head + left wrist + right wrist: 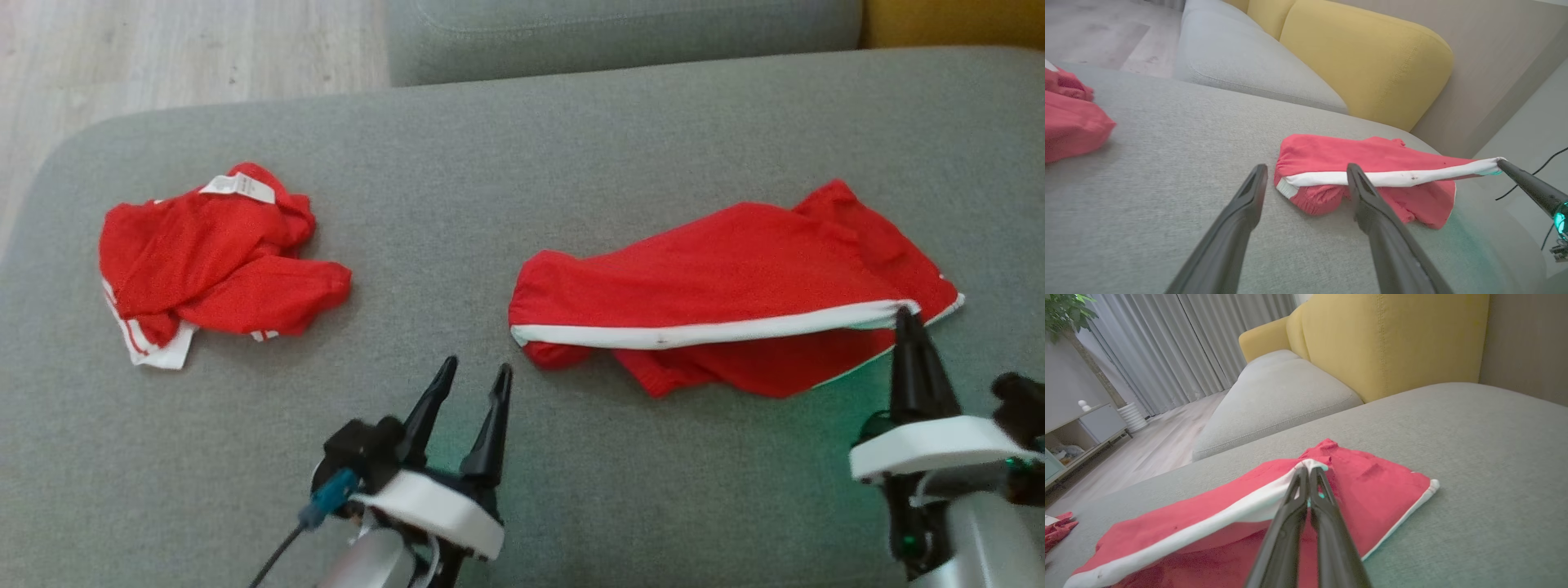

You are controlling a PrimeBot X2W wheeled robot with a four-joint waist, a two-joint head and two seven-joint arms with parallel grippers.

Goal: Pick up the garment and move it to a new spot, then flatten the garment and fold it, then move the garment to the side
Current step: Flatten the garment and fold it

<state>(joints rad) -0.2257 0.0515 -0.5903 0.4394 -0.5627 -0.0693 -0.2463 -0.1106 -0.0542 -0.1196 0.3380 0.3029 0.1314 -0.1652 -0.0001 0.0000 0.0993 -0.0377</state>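
Item: red garment (718,269) with a white band (694,333) along its near edge.
Location: you will find it on the right half of the grey sofa seat (457,163), partly spread, with loose red folds bunched under the band on the near side.
Long axis: runs left to right, with the right end tilted a little toward the far side.
Right hand (904,314): fingers pressed together, pinching the right end of the white band. That end is raised off the seat, so the band hangs in a line toward the left.
Left hand (476,369): fingers spread, holding nothing, low over the seat near the middle.
Key relation: the band's free left end lies just to the right of your left hand and slightly farther away. The left hand is the nearer one to that end, and the right hand already has the opposite end.
Judgement: a short reach to the right and slightly away should let your left hand take the left end, which would stretch the band between both hands.
Other item: second garment (212,261), red and crumpled, far left on the seat, well apart from both hands.
Labels: white tag (238,188) on the far edge of the second garment; its print is too small to read.
Brands: none legible.
Marks: white stripes on the second garment's near left edge, and small dark specks on the white band.
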